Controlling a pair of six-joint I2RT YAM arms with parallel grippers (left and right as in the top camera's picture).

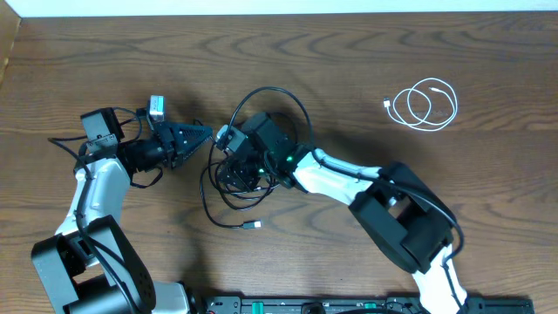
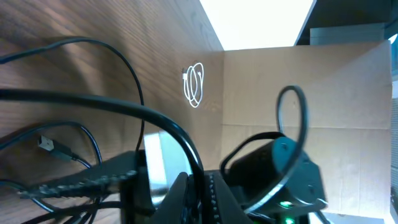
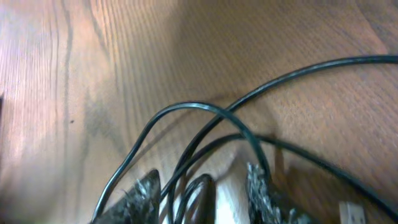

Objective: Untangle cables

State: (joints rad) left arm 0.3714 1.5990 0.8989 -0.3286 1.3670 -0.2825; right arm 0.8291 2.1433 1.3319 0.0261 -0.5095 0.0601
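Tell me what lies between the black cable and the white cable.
The right arm's wrist and bare tabletop between the black cable and the white cable, as the overhead view shows.

Left arm (image 1: pixel 91 187) and right arm (image 1: pixel 336 177) show white shells, black joints and wiring; left hand (image 1: pixel 207 135) black, ridged.

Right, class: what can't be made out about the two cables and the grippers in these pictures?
Thin black cable: overhead, the right arm's wrist covers its tangled middle.
Coiled white cable: overhead and left wrist, too small to count loops.
Right gripper: right wrist view, fingertips blurred, cut by bottom edge.
Left gripper: left wrist view, fingers barely show.
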